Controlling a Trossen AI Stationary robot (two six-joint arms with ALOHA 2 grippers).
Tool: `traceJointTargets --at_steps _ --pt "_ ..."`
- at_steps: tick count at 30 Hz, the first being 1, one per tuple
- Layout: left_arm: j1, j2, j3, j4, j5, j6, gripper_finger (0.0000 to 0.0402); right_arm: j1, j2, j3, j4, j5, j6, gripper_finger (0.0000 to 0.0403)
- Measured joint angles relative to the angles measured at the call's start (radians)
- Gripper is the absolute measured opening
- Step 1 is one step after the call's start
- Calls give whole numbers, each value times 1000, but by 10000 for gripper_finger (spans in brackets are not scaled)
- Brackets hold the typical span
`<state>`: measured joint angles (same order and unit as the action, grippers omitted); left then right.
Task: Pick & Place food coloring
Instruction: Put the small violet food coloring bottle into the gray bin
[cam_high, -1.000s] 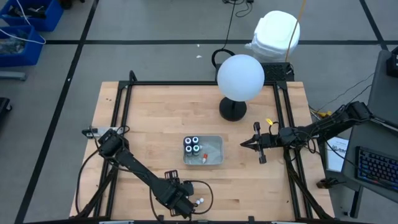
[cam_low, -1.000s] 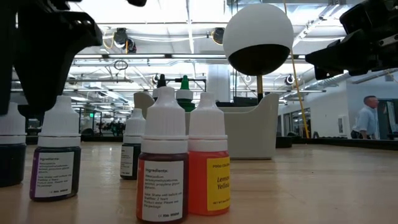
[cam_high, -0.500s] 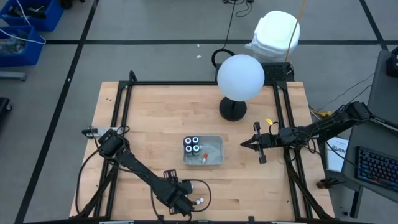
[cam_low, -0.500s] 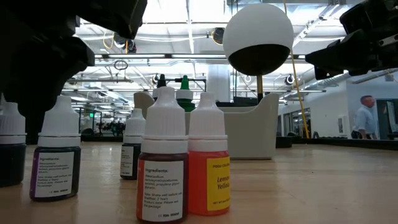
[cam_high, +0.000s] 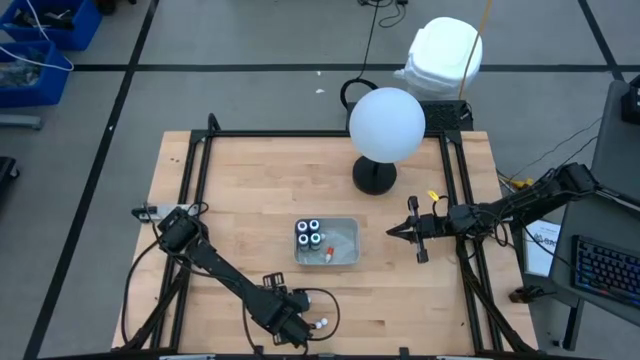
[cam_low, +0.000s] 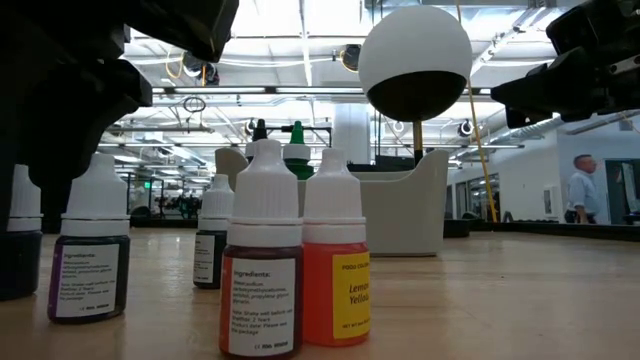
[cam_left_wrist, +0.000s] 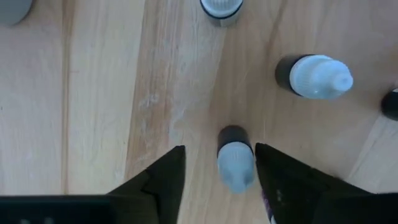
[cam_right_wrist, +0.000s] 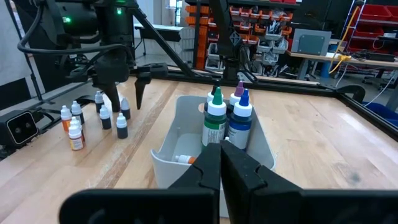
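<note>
Where left gripper jaws straddle a dark bottle, yellow bottle reads "Lemon Yellow", right gripper jaws together.

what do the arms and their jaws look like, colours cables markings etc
Both arms are dark, slender and jointed, with black cables looping beside them. The left gripper ends in two matte black, wedge-shaped jaws tapering to points. The right gripper is also black and pointed, with a small yellow tag near its wrist. No markings are legible.
</note>
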<state>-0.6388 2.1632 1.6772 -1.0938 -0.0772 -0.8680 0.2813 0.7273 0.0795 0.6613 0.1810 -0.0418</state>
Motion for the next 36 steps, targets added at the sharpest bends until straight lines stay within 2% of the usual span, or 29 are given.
traceJointTargets --at_steps 7,12,15,19,23,29,36 --pt "0 0 0 0 2 0 107 0 0 0 0 0 0 0" --pt "7 0 2 -1 12 7 70 0 0 0 0 0 0 0" --pt "19 1 19 -35 51 28 70 0 0 0 0 0 0 0" --pt "44 2 118 -164 103 47 83 0 0 0 0 0 0 0" --pt "79 1 269 -269 91 102 83 0 0 0 0 0 0 0" --pt "165 -1 482 -293 47 152 69 0 0 0 0 0 0 0" --pt "263 -1 527 -272 53 296 69 0 0 0 0 0 -4 0"
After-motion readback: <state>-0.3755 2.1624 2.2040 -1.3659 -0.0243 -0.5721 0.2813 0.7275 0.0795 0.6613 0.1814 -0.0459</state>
